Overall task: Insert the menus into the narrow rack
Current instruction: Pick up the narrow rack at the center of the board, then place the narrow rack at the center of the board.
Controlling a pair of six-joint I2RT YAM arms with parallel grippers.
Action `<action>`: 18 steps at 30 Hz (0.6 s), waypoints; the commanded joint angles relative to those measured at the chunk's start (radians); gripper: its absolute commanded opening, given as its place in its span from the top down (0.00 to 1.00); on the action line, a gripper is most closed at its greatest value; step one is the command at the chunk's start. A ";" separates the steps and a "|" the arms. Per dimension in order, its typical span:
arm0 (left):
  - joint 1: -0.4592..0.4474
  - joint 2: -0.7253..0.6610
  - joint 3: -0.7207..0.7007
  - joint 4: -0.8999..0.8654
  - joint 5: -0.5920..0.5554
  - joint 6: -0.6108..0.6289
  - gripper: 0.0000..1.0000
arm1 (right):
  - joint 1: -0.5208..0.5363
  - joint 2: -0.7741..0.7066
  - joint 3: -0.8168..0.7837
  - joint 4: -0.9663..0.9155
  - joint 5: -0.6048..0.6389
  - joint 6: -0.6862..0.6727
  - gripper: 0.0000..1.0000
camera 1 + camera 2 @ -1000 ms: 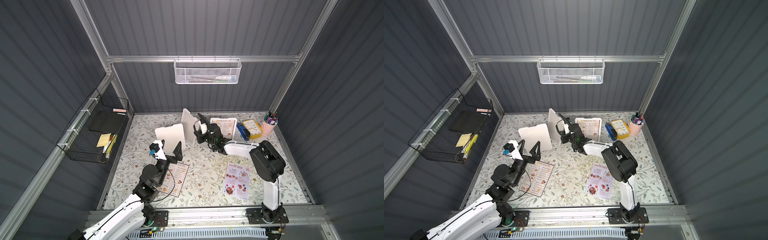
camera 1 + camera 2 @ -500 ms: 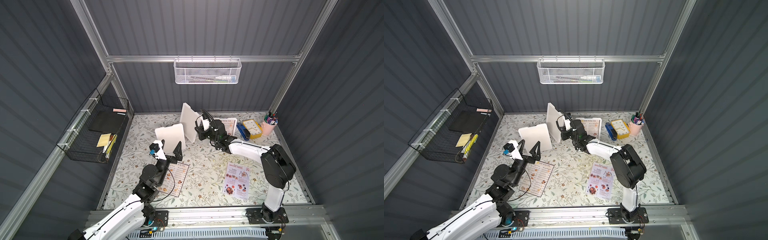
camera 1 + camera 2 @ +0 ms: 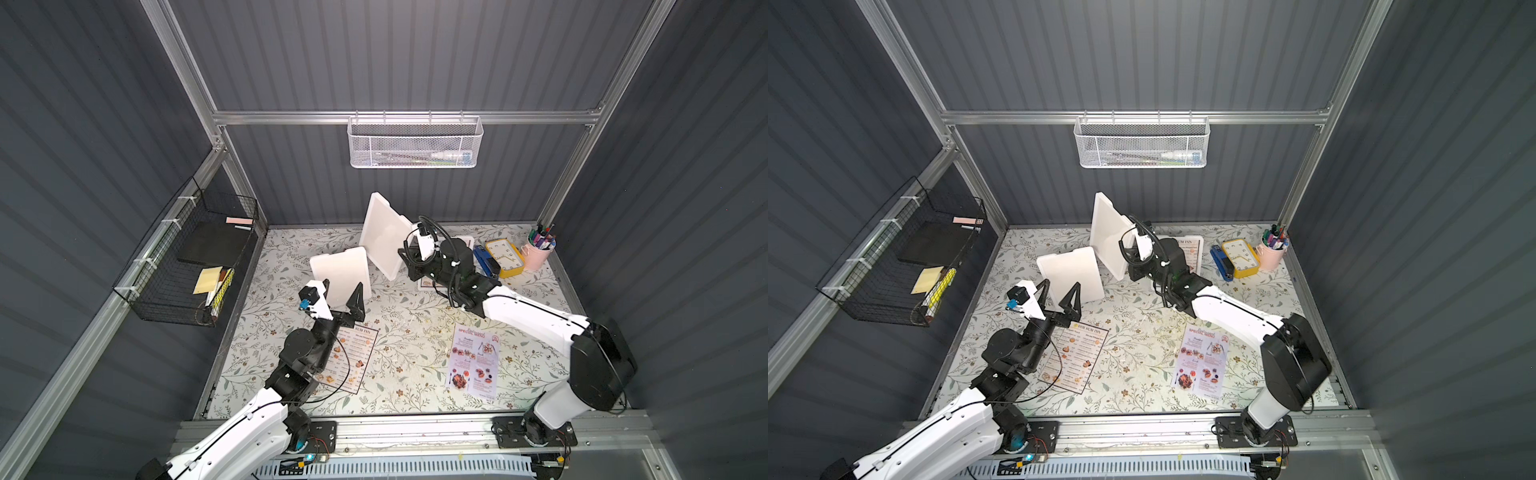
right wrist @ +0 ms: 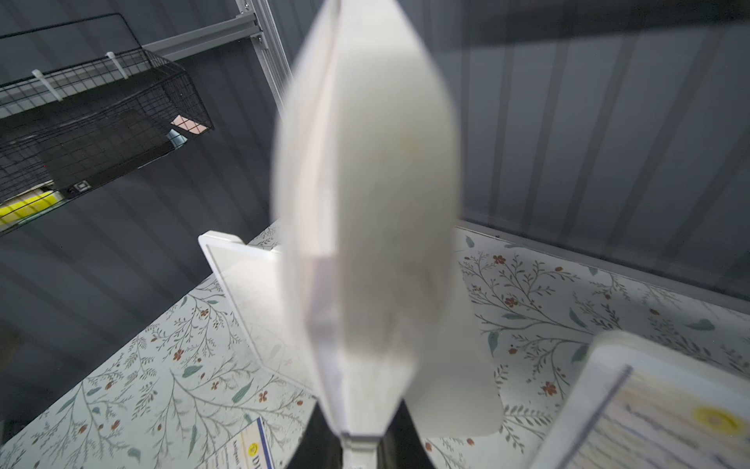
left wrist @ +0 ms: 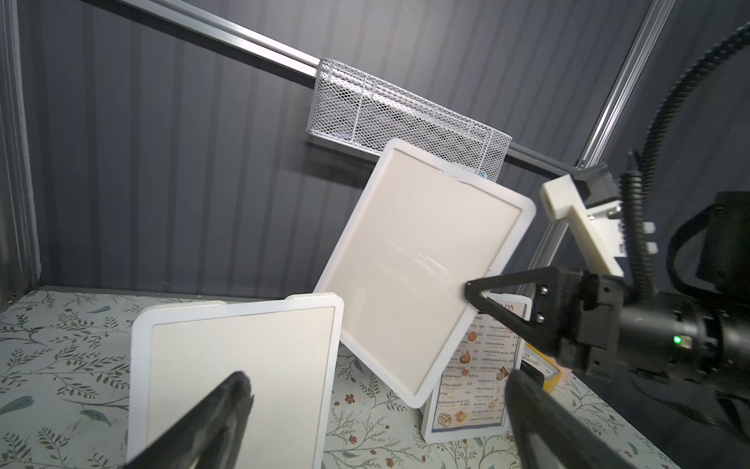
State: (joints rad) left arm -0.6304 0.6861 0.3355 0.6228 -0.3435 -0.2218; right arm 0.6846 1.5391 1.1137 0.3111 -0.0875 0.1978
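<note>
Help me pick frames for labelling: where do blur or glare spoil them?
Right wrist view: the held white holder sits close and out of focus, the table behind sharper. Left wrist view: the left gripper is soft in the foreground; a sheen crosses that holder. Both top views: sharp, evenly lit.

We look into a booth closed in by dark grey ribbed panels: a back wall, a left wall and a right wall. Aluminium posts rise at the back corners, and a cross rail of the same metal runs between them. The bench wears a pale cover printed with leafy sprigs and small red flowers. A black wire basket hangs on the left wall. A slotted aluminium rail edges the bench's front. Light falls evenly, leaving a soft sheen on the ribs.
</note>
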 commanded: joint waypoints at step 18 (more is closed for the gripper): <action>0.001 0.062 0.009 0.129 0.159 0.029 0.01 | 0.018 -0.456 -0.522 -0.080 -0.273 0.006 1.00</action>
State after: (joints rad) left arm -0.6304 0.7216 0.3355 0.7006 -0.2409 -0.2092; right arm 0.6979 1.0901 0.5774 0.1982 -0.3050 0.2085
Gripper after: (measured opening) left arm 0.992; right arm 0.145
